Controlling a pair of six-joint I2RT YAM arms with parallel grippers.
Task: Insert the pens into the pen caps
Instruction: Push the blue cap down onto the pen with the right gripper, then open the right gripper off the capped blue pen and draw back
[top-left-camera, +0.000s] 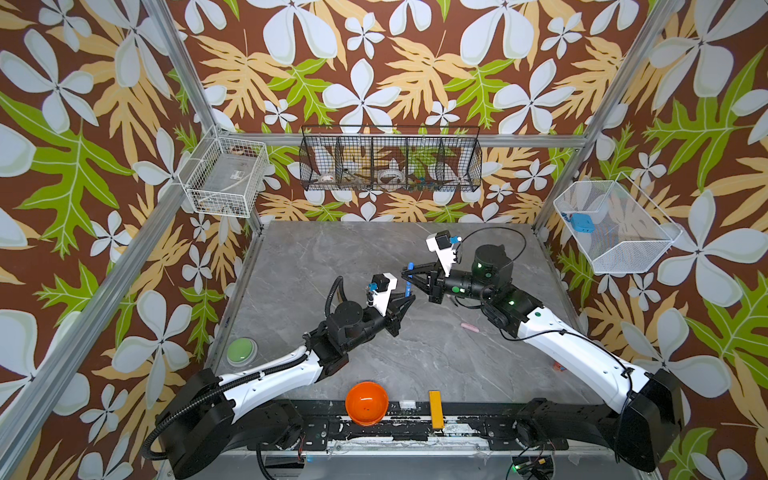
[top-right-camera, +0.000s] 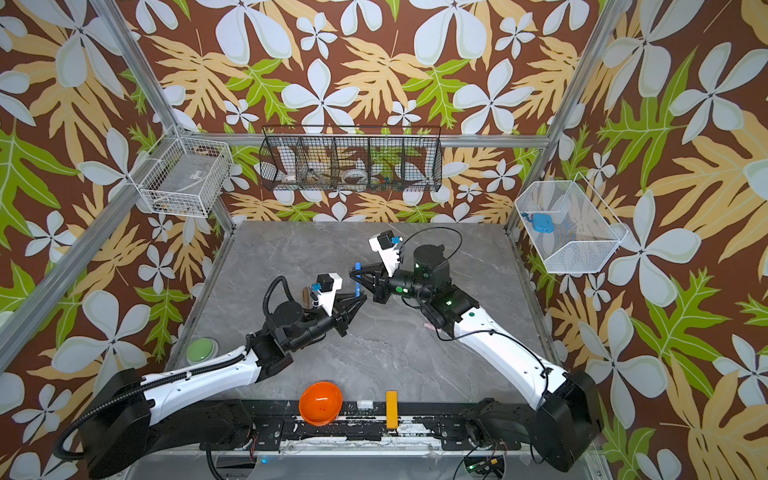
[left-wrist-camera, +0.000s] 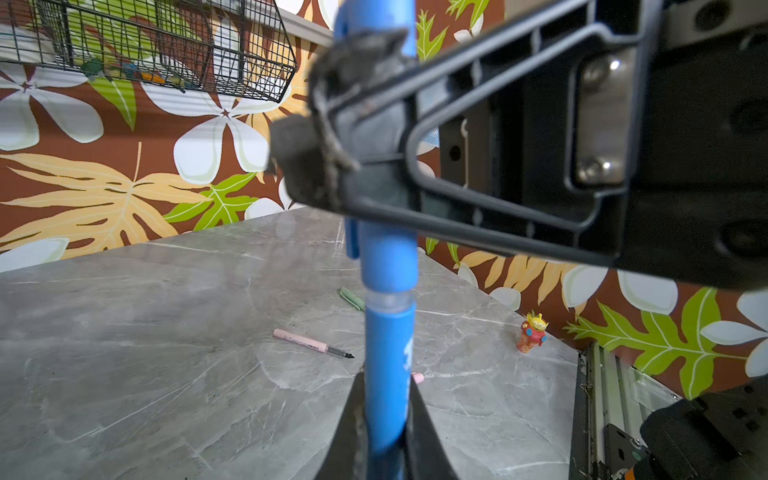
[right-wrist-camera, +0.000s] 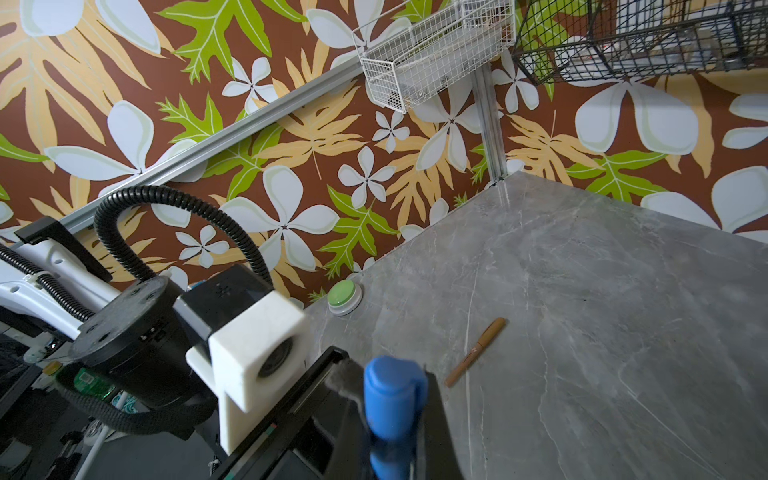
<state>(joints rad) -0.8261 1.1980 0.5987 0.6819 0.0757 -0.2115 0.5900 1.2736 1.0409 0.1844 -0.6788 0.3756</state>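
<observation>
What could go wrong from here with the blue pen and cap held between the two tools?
1. A clear band shows between the blue cap and the blue pen, so the cap may not be fully seated; releasing now could let it slip off.
2. The left tool and right tool are both shut on this one joined piece above the table; an off-axis push could twist it in the grip or drop it.
</observation>
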